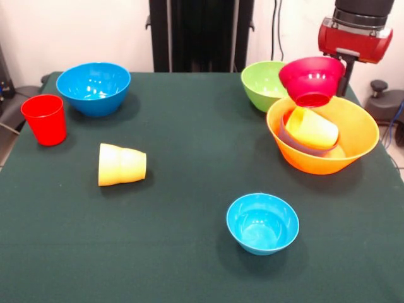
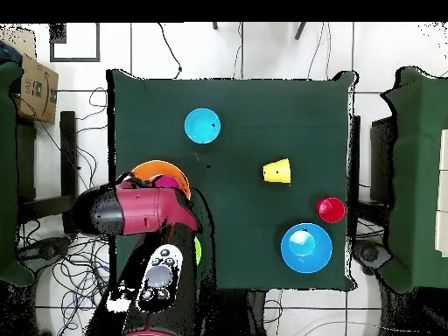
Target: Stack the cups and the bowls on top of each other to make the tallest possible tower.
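My gripper is at the far right, shut on the rim of a crimson bowl that hangs tilted just above the large yellow-orange bowl. In that big bowl a yellow cup lies on its side in a small purple bowl. A lime green bowl stands right behind. On the cloth stand a small light-blue bowl, a medium blue bowl and an upright red cup. A second yellow cup lies on its side. In the overhead view the arm hides the gripper.
The dark green table ends close behind the green and blue bowls. A black pedestal column rises at the far edge. From above, the orange bowl sits near the table's left edge, with cables on the floor beside it.
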{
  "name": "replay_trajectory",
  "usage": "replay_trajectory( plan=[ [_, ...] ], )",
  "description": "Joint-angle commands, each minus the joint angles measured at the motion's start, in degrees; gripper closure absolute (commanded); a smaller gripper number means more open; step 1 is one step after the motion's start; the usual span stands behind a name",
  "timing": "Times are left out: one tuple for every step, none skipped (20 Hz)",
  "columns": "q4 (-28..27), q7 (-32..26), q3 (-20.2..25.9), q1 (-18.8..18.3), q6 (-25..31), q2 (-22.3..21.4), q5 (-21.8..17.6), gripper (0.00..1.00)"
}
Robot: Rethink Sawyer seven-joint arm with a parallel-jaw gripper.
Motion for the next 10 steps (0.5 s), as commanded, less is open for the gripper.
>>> replay_trajectory(
  plan=[
    [-3.96,10.15,0.24,0.65,5.49,4.30,3.05,1.00],
    [-3.88,9.72,0.18,0.55,5.57,4.26,3.15,1.00],
    [-3.79,9.47,-0.10,0.77,5.55,4.23,3.14,1.00],
    [-3.80,9.21,-0.54,1.13,5.68,4.36,3.62,0.00],
    [-3.94,9.04,-0.67,1.19,5.99,4.40,3.51,0.00],
    [-4.08,8.88,-0.80,1.25,6.31,4.44,3.40,0.00],
    [-4.21,8.72,-0.93,1.30,6.62,4.49,3.29,0.00],
    [-4.25,8.62,-1.04,1.36,6.84,4.50,3.37,0.00],
    [-4.24,8.57,-1.26,1.55,6.94,4.54,3.32,0.00],
    [-4.24,8.52,-1.35,1.63,7.01,4.57,3.34,0.00]
  ],
)
